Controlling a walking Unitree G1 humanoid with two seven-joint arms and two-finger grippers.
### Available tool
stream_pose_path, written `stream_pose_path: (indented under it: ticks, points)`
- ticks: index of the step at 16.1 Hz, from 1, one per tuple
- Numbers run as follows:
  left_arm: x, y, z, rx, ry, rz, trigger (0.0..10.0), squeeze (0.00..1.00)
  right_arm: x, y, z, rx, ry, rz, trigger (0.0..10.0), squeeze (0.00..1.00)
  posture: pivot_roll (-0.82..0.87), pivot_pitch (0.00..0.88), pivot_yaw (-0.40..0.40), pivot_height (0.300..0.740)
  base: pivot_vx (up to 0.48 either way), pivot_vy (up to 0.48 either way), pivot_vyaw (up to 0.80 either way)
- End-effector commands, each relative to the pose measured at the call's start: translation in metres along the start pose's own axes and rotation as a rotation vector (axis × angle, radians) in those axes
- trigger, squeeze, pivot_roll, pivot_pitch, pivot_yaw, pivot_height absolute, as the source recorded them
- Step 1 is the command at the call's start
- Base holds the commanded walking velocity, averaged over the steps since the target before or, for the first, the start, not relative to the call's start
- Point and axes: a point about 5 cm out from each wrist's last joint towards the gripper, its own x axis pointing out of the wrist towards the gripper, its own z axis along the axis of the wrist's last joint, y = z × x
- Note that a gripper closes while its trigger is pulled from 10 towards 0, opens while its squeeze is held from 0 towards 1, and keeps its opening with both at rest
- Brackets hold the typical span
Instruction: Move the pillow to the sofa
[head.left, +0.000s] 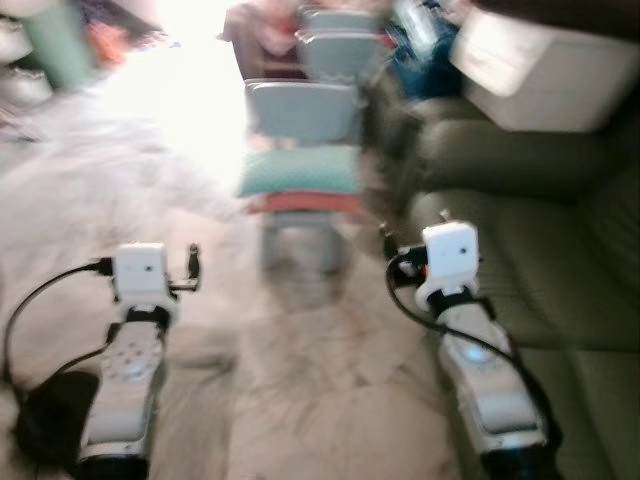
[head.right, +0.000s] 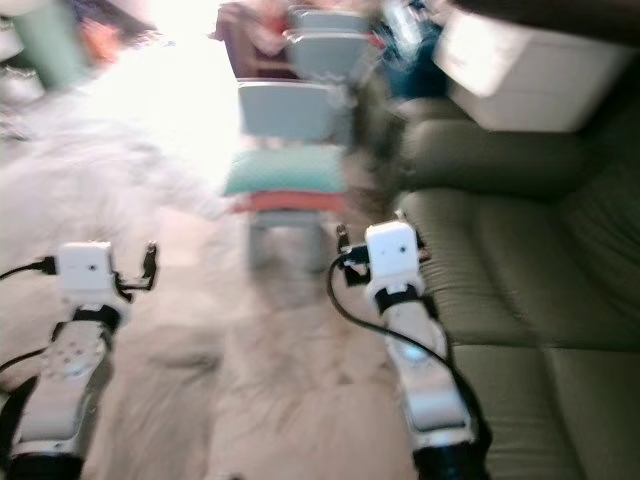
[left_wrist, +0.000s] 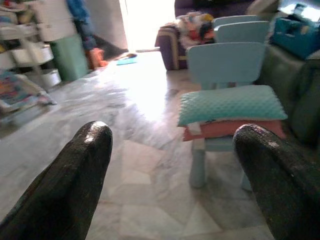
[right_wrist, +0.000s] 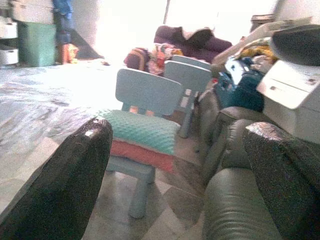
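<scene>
A teal dimpled pillow (head.left: 300, 172) lies on top of a coral pillow (head.left: 305, 203), both on the seat of a small light-blue chair (head.left: 303, 110) straight ahead. The dark green sofa (head.left: 520, 270) runs along my right side, next to the chair. Held well above the marble floor, my left gripper (left_wrist: 172, 135) is open and holds nothing, a good way short of the chair. My right gripper (right_wrist: 182, 127) is likewise open and holds nothing, close to the sofa's front edge. The head views are blurred.
A second light-blue chair (head.left: 340, 45) stands behind the first. A white box (head.left: 540, 65) rests on the sofa's far end, with a blue bag (left_wrist: 297, 35) beside it. A green bin (left_wrist: 70, 55) and shelves (left_wrist: 25, 45) stand at the far left.
</scene>
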Motion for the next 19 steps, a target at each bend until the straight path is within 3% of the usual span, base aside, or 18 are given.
stream_pose_path:
  ticks: [1, 3, 7, 9, 15, 19]
  points:
    - [0.0001, 0.0009, 0.0030, 0.007, -0.010, -0.004, 10.0, 0.00, 0.0010, 0.0001, -0.0012, 0.004, 0.004, 0.000, 10.0, 0.00, -0.03, 0.051, -0.041, 0.740, 0.000, 0.000, 0.80]
    - [0.0000, 0.0010, 0.0023, 0.020, -0.013, 0.000, 10.0, 0.00, 0.0008, -0.0001, -0.0011, 0.007, 0.003, -0.003, 10.0, 0.00, -0.03, 0.054, -0.041, 0.740, 0.000, 0.000, 0.69]
    - [0.0022, 0.0039, 0.0021, 0.016, -0.027, -0.022, 10.0, 0.00, 0.0000, -0.0001, -0.0006, 0.037, -0.001, -0.011, 10.0, 0.00, -0.03, 0.058, -0.039, 0.740, 0.000, 0.000, 0.00]
    - [0.0007, 0.0005, 0.0018, -0.046, -0.019, -0.056, 10.0, 0.00, -0.0003, 0.0005, -0.0002, 0.043, -0.003, -0.012, 10.0, 0.00, -0.03, 0.059, -0.038, 0.740, 0.000, 0.000, 0.00]
    - [-0.0012, -0.0008, -0.0002, -0.065, -0.014, -0.065, 10.0, 0.00, -0.0011, 0.0005, -0.0009, 0.063, 0.002, -0.009, 10.0, 0.00, -0.03, 0.061, -0.038, 0.740, 0.000, 0.000, 0.00]
    - [-0.0013, -0.0023, -0.0017, -0.061, -0.007, -0.068, 10.0, 0.00, -0.0009, -0.0001, -0.0021, 0.067, 0.011, -0.014, 10.0, 0.00, -0.03, 0.060, -0.039, 0.740, 0.000, 0.000, -0.80]
